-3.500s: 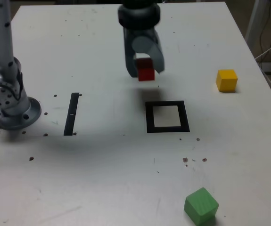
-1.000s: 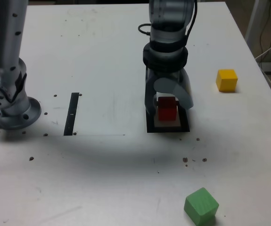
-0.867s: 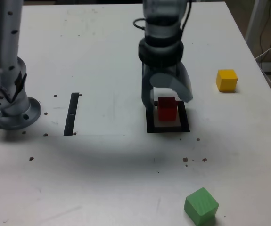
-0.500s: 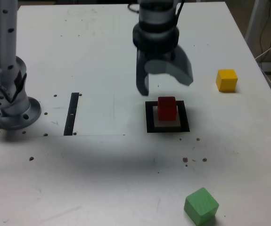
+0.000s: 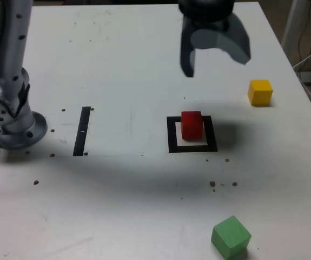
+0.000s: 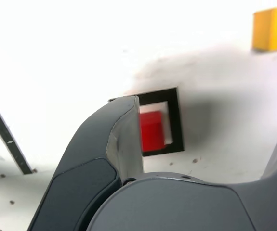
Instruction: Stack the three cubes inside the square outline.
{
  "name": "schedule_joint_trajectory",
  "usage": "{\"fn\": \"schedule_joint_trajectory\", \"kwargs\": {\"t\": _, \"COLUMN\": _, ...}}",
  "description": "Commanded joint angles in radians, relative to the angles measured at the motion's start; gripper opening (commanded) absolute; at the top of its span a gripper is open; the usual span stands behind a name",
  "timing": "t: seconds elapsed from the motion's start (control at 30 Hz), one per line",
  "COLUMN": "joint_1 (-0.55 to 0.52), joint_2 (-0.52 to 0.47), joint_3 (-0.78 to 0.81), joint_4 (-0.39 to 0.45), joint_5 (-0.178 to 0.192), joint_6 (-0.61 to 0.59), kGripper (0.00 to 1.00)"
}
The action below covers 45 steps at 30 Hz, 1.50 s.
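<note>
The red cube (image 5: 192, 124) rests alone inside the square outline (image 5: 172, 135), near its far edge. High above and behind it hangs my gripper (image 5: 214, 57), open and empty, its jaws spread wide. The yellow cube (image 5: 260, 92) sits on the table at the exterior view's right. The green cube (image 5: 231, 236) lies near the front edge. In the wrist view, one finger (image 6: 124, 139) partly covers the square outline (image 6: 177, 115) and the red cube (image 6: 151, 131). The yellow cube (image 6: 272, 30) shows at that picture's corner.
The arm's grey base (image 5: 12, 127) stands at the exterior view's left, with a thin black bar (image 5: 82, 131) on the table beside it. Small dark specks dot the white tabletop. Cables hang past the table's right edge (image 5: 306, 70).
My gripper opened and let go of the red cube inside the square. It then rose and drifted toward the exterior view's right, and the cube stayed put.
</note>
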Motion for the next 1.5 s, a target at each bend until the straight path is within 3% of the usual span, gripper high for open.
{"fn": "schedule_joint_trajectory", "kwargs": {"t": 0.0, "joint_1": 0.014, "joint_2": 0.035, "joint_3": -0.052, "joint_4": 0.016, "joint_5": 0.003, "joint_6": 0.019, "kGripper": 0.99}}
{"fn": "schedule_joint_trajectory", "kwargs": {"t": 0.33, "joint_1": 0.048, "joint_2": 0.159, "joint_3": -0.310, "joint_4": 0.107, "joint_5": 0.004, "joint_6": 0.079, "kGripper": 0.99}}
{"fn": "schedule_joint_trajectory", "kwargs": {"t": 0.53, "joint_1": 0.082, "joint_2": 0.226, "joint_3": -0.411, "joint_4": 0.131, "joint_5": -0.020, "joint_6": 0.122, "kGripper": 0.99}}
{"fn": "schedule_joint_trajectory", "kwargs": {"t": 1.1, "joint_1": 0.114, "joint_2": 0.342, "joint_3": -0.484, "joint_4": 0.127, "joint_5": -0.055, "joint_6": 0.164, "kGripper": 0.99}}
{"fn": "schedule_joint_trajectory", "kwargs": {"t": 1.47, "joint_1": 0.119, "joint_2": 0.437, "joint_3": -0.527, "joint_4": 0.103, "joint_5": -0.043, "joint_6": 0.164, "kGripper": 0.95}}
